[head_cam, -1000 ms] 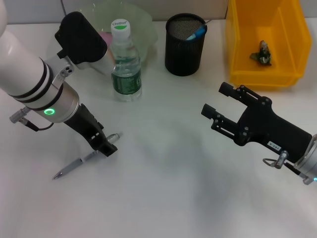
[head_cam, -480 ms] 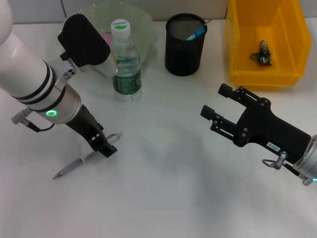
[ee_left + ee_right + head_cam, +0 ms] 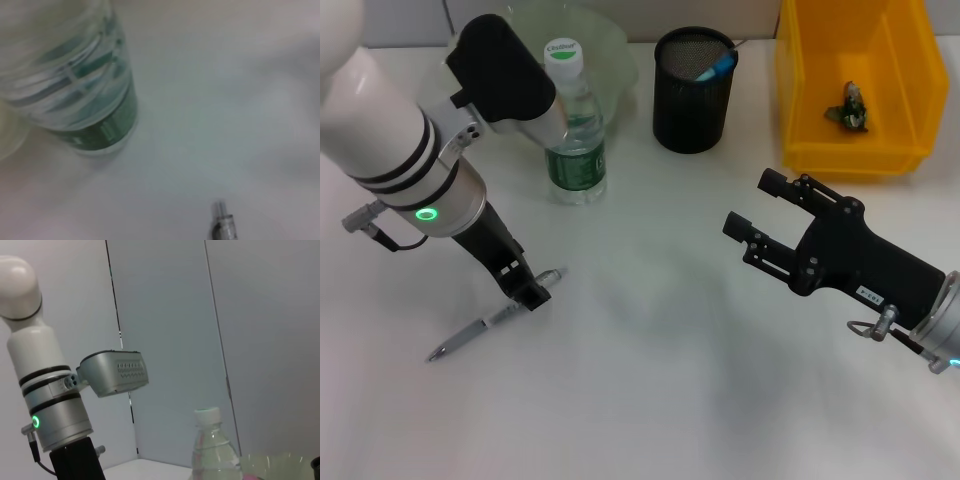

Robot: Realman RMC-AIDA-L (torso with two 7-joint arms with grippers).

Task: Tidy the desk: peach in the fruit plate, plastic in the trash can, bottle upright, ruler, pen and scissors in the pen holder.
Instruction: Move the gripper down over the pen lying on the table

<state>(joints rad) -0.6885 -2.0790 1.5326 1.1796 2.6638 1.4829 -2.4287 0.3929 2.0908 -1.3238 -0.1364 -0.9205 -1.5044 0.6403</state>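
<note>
Left gripper [image 3: 528,293] is open just above the pen [image 3: 496,320] on the desk; it should be gripping it, then lifting level toward the holder [image 3: 693,90]. Right gripper [image 3: 752,214] is idling, fingers spread, empty.

left arm [image 3: 415,170] swung slightly up and back — left pincer [image 3: 527,293] shifted along pen [image 3: 495,320]

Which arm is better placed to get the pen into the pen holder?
Left. Its pincer is already down at the pen on the table; the right pincer hovers open, far across from it.
</note>
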